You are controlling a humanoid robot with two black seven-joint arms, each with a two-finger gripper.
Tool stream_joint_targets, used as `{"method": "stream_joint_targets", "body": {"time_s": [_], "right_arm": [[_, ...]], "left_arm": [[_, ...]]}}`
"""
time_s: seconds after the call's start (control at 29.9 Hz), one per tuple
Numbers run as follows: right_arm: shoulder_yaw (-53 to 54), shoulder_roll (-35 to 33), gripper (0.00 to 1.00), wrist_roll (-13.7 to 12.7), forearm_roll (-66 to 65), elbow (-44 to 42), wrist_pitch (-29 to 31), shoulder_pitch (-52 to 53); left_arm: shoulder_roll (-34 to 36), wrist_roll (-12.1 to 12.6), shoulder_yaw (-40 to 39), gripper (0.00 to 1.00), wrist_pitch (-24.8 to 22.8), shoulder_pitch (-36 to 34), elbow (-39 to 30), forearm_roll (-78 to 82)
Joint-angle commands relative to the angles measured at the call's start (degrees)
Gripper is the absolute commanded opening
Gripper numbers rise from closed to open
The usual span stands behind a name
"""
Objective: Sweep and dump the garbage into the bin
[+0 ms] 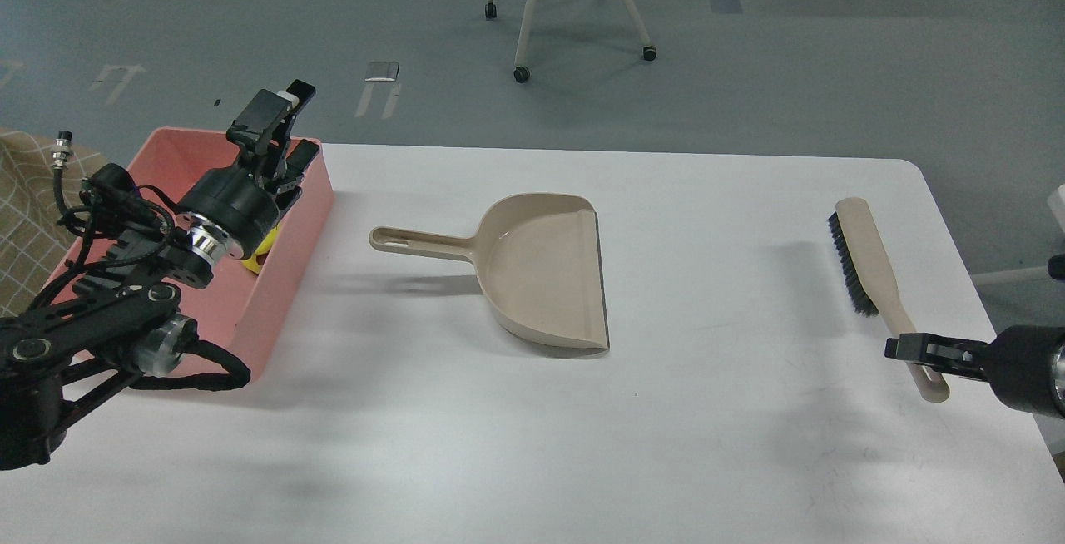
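The pink bin (287, 257) stands at the table's left edge. A bit of the yellow sponge (265, 246) shows inside it, behind my left wrist; the bread slice is hidden. My left gripper (293, 132) hovers over the bin's far end, fingers apart and empty. The beige dustpan (541, 274) lies empty at mid-table, handle pointing left. The brush (869, 265) is held up off the table at the right, bristles facing left. My right gripper (903, 348) is at the near end of the brush handle, seen side-on; its fingers cannot be told apart.
The white table (532, 444) ends at its far edge behind the dustpan and at its right edge past the brush. A wheeled chair (574, 3) stands on the floor beyond. A checked cloth (25, 220) lies left of the bin.
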Motion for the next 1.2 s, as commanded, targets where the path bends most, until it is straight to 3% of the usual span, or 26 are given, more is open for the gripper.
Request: {"method": "stream_joint_targets", "body": {"time_s": [0.0, 0.3, 0.33, 0.47, 0.7, 0.84, 0.87, 0.97, 1.04, 1.07, 1.17], "right_arm": [[0.1, 0.0, 0.49, 0.0, 0.0, 0.0, 0.0, 0.0], [3.1, 0.0, 0.58, 0.0, 0.1, 0.1, 0.0, 0.0], [5.8, 0.1, 0.63, 0.0, 0.1, -0.1, 0.0, 0.0], [15.7, 2.5, 0.96, -0.1, 0.4, -0.6, 0.0, -0.1], [33.2, 9.7, 0.99, -0.4, 3.2, -1.4, 0.0, -0.1], [45.4, 21.1, 1.0, -0.4, 3.5, -5.3, 0.0, 0.1], [45.5, 21.2, 1.0, -0.4, 3.5, -5.3, 0.0, 0.1], [52.8, 32.4, 1.0, -0.4, 3.8, -11.2, 0.0, 0.8], [58.0, 38.9, 1.0, 0.0, 3.9, -12.9, 0.0, 1.2], [58.0, 38.9, 1.0, 0.0, 3.9, -13.0, 0.0, 1.2], [60.2, 44.7, 1.0, 0.1, 3.9, -13.9, 0.0, 3.9]], "left_arm": [[-0.1, 0.1, -0.1, 0.98, 0.0, -0.2, 0.0, -0.4], [0.8, 0.2, -1.6, 0.97, -0.1, -0.3, 0.1, -1.7], [1.0, 0.2, -2.3, 0.98, -0.5, -0.4, 0.3, -2.2], [1.4, 0.1, -4.5, 0.98, -1.6, -0.6, 0.4, -3.1], [1.0, -0.2, -8.6, 0.98, -2.7, -0.5, 1.4, -3.7], [-0.6, -0.2, -10.3, 0.97, -3.7, -0.3, 4.0, -3.7], [-0.6, -0.2, -10.3, 0.97, -3.7, -0.3, 4.0, -3.7], [-3.6, 0.0, -11.6, 0.97, -4.1, -1.5, 8.3, -3.8], [-5.5, 0.3, -14.3, 0.97, -6.6, -3.5, 12.8, -4.2], [-5.5, 0.3, -14.3, 0.97, -6.6, -3.5, 12.8, -4.2], [-9.4, 1.3, -19.7, 0.97, -14.9, -4.8, 19.1, -4.7]]}}
